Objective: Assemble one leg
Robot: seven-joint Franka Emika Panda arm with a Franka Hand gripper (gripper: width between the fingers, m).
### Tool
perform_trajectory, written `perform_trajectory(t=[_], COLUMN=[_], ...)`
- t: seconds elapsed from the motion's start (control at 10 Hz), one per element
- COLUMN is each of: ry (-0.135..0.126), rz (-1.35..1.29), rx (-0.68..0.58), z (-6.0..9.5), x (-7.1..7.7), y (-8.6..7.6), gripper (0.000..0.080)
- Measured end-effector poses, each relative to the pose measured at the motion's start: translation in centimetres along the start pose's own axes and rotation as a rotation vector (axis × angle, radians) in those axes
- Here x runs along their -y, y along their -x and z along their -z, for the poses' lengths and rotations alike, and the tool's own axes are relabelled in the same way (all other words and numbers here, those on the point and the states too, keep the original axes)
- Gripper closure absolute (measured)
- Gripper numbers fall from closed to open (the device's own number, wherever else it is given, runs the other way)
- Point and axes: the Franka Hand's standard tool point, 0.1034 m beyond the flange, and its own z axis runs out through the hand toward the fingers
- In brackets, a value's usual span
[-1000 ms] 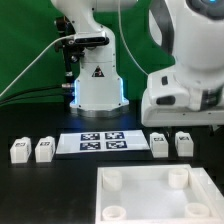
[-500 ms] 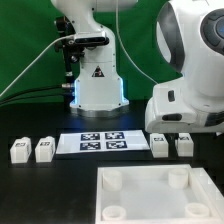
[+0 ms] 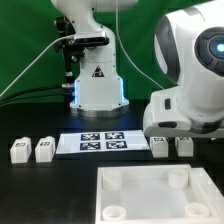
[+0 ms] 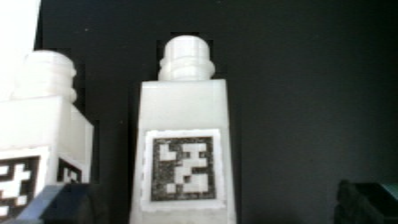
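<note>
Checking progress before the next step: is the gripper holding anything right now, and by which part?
Nothing is held. The gripper is open, and its fingers stand to either side of a leg without touching it.

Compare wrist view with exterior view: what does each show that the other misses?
Wrist only: the centred leg, its tag print and top peg close up; the open claw, fingertips wide on either side of that leg.
Exterior only: marker board, two more legs on the exterior view's left, white socketed tray part, arm base.
Both: black table, and seemingly the same pair of legs; in the exterior view that pair sits under the arm's wrist, on the exterior view's right.
</note>
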Motion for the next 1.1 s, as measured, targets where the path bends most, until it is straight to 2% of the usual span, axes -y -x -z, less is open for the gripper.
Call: perform_trajectory(t=[0.3, 0.5, 0.7, 0.8, 1.1], ry=[0.006, 0.007, 0.007, 0.007, 0.007], rz=[0.003, 0.012, 0.012, 0.012, 0.012], rx=[0.014, 0.013, 0.013, 0.013, 0.014], z=[-0.88, -0.92, -0.92, -0.91, -0.92], x=[0.31, 0.27, 0.27, 0.28, 0.28], y=[-0.12, -0.18, -0.18, -0.17, -0.17], gripper=[0.0150, 0.0150, 0.0430, 0.0510, 0.0510])
